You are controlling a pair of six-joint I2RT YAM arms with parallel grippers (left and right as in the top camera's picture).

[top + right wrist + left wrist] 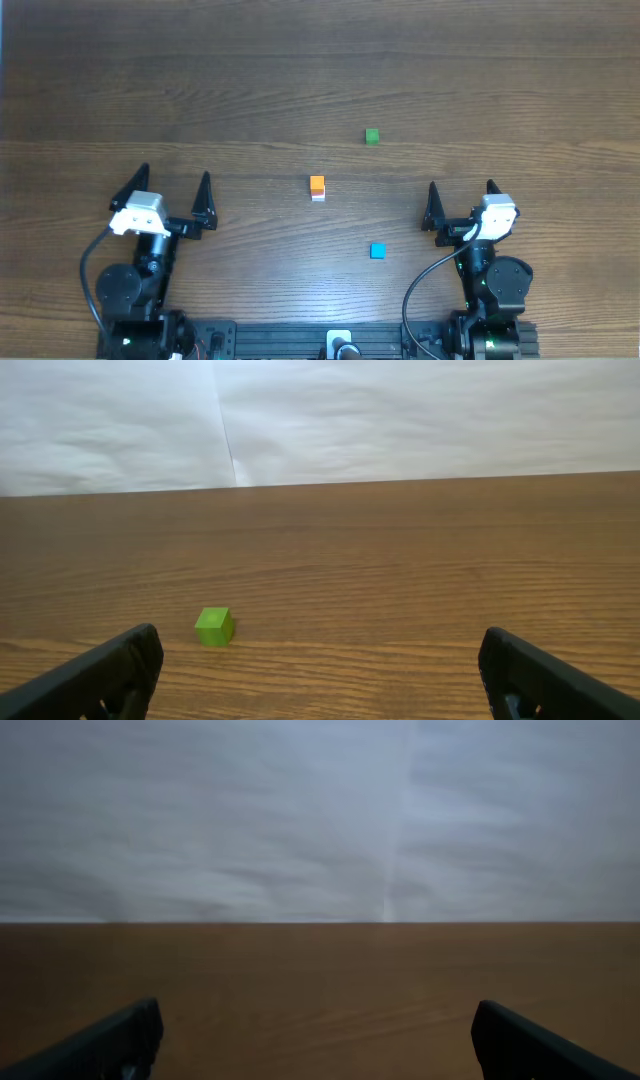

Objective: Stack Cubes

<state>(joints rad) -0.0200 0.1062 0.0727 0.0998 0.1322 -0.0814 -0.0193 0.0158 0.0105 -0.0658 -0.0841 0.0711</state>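
While left tool [174, 173] and right tool [461, 186] gape, orange cube [317, 184] tops white cube [318, 197] — green cube [372, 136] apart.

The orange and white cubes [317, 188], green cube [372, 136] and blue cube [377, 251] stand well apart, leaving wide gaps between them

We saw brown wood-grain tabletop [300, 60] across top view, grain running side to side. We noted pale wrinkled backdrop [400, 420] rising behind far edge, vertical seam [226, 430] running down it.
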